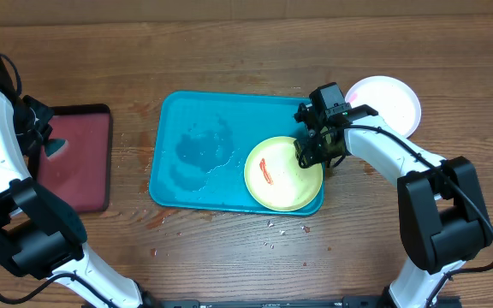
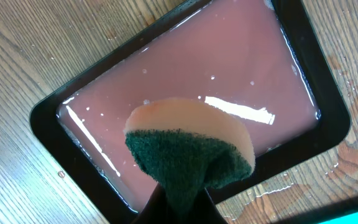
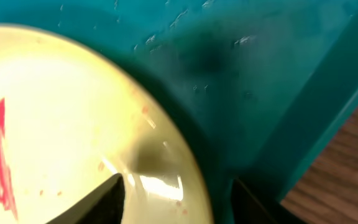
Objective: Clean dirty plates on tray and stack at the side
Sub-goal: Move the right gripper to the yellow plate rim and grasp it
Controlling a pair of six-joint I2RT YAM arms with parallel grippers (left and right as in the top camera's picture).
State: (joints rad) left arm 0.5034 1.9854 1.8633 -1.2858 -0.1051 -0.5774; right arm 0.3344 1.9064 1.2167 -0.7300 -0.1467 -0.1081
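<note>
The yellow-green plate (image 1: pixel 288 186) lay in the 4 o'clock corner of the turquoise tray (image 1: pixel 165 184), with a red smear (image 1: pixel 265 171) just left of its middle, not yet wiped. The right claw (image 3: pixel 176 202) stood at the plate's 2 o'clock rim with its jaws apart. One finger was over the plate's inner slope and the other outside it above the tray floor, so the rim sat between them unpinched. A white plate (image 1: pixel 388 103) rested on the counter (image 1: pixel 229 257) at about 2 o'clock from the tray, just beside its corner. At 9 o'clock, well apart from the big tray, the left claw (image 2: pixel 178 196) was clenched on a sponge (image 2: pixel 191 143) that showed a green scouring face and peach foam. It hung over a small black-rimmed tray (image 2: pixel 316 62) of pinkish liquid. The plate looked like thin moulded plastic: light, stiff and unlikely to break, but glossy. A pool of water (image 1: pixel 199 145) lay on the tray floor toward 9 o'clock, so I judged the plate would skate easily if pushed. The raised rim seemed the place to take hold, with one finger under the lip and one on top, on the side nearest the arm. That would leave the smear free for the sponge. Too shallow a bite might let the plate slip or tip — and scrubbing far from the held edge could lever it up.
</note>
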